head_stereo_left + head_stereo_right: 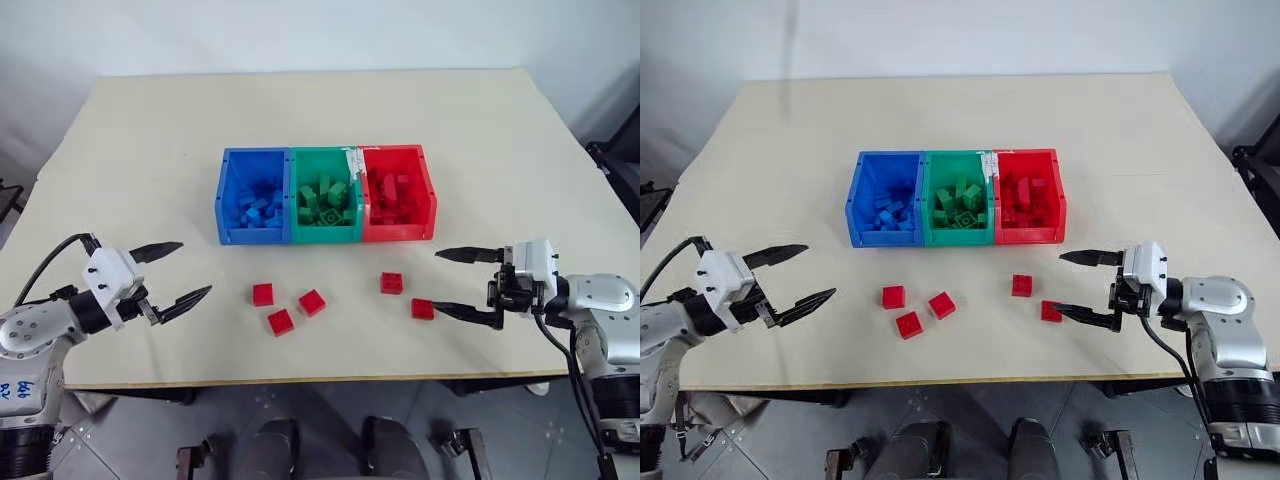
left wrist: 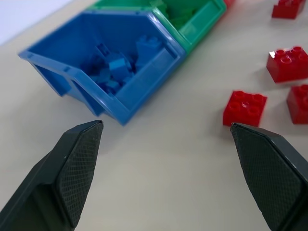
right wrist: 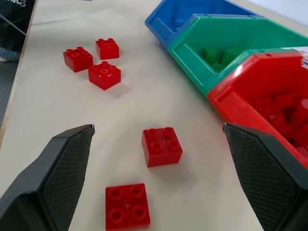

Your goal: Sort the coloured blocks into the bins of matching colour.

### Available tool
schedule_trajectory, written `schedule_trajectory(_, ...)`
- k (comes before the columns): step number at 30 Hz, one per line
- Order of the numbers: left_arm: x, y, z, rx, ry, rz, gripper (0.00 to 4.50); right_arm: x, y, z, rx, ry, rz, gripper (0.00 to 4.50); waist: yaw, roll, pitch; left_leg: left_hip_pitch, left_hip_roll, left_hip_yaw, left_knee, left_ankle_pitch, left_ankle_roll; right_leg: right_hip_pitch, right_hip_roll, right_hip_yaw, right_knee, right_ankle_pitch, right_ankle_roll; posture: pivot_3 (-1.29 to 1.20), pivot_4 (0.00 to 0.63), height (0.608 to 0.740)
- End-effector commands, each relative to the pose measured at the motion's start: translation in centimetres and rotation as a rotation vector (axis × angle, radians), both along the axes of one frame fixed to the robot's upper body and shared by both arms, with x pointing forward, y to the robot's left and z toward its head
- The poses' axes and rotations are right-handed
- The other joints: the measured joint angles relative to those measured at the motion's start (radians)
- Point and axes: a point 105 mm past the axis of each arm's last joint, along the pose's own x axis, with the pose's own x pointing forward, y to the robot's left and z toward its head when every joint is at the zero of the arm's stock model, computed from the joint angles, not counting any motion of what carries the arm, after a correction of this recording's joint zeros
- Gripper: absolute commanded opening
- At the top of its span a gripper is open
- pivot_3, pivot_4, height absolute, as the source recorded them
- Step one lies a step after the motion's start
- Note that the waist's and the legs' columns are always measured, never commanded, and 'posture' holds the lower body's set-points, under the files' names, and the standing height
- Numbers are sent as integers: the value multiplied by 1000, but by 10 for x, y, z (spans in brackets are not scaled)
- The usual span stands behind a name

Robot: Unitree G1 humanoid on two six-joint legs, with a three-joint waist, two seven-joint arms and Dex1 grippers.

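**Right wrist view: a red brick is sitting between spread fingers, waiting to be picked**

Right wrist view is showing the right tool (image 1: 455,284) with its two black fingers spread wide and holding nothing, pointing across the front of the table (image 1: 130,130). One red brick (image 3: 161,146) is lying in the open span ahead of it, and a second brick (image 3: 127,206) is lying closer in, near the lower finger. The left tool (image 1: 185,270) is likewise spread and empty near the table's left front edge.

Five red bricks are lying loose on the table between the bins and the front edge: three (image 1: 263,294) (image 1: 281,321) (image 1: 312,302) clustered left of centre, two (image 1: 391,283) (image 1: 423,309) to the right. The joined bins are sitting near the table's middle: blue bin (image 1: 222,200), green bin (image 1: 293,185), red bin (image 1: 428,195), each already holding bricks of its own colour.

To my eye the step in hand is the first pick on the right. It would go best by centring the fingers on one brick's flat sides, keeping clear of its neighbour, then lifting over the red bin's low front lip before letting go.

The table is a pale, plain wooden top with square corners, standing against a white wall; dark equipment is showing beyond its right edge.
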Motion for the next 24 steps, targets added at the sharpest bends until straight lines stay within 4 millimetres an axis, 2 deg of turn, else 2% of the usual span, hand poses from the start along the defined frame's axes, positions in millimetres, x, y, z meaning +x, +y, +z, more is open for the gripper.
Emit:
schedule_trajectory(1,4,-2,3,-6,-4,8,4495,-6,-2,6,4,-38,-2,4500,1,0,0,0,0,0,0,0,0,0,0,0,0,0,0,0,150,740)
schedule_trajectory(5,1,-13,2,-25,32,-48,4495,-7,-14,8,6,-56,-68,4500,0,0,0,0,0,0,0,0,0,0,0,0,0,0,0,0,150,740)
schedule_trajectory(7,0,-24,-1,-23,55,-92,4495,-9,-28,8,3,-56,-126,4500,0,0,0,0,0,0,0,0,0,0,0,0,0,0,0,0,150,740)
schedule_trajectory(9,-10,-60,-11,-8,114,-273,4495,-21,-59,2,-26,-52,-241,4500,10,0,0,0,0,1,0,0,0,0,0,0,0,0,0,0,150,740)
schedule_trajectory(11,-15,-86,-14,-18,131,-377,4495,-31,-78,-5,-61,-32,-307,4500,30,0,0,0,-1,0,0,-1,1,1,0,0,0,0,0,0,150,740)
schedule_trajectory(15,-23,-111,-15,24,124,-515,4495,-35,-95,-13,-90,-9,-377,4500,18,0,0,0,-3,2,2,-2,2,2,-1,0,-1,1,1,0,150,740)
schedule_trajectory(19,-31,-125,-8,-24,141,-590,4495,-34,-100,-24,-143,27,-383,4500,4,0,0,2,-1,6,2,-2,1,2,2,1,-1,1,0,0,150,740)
schedule_trajectory(24,-34,-115,-15,-29,175,-561,4495,-21,-75,-29,-158,60,-289,4500,-5,0,0,2,5,7,2,-2,0,2,5,2,-1,1,0,0,150,740)
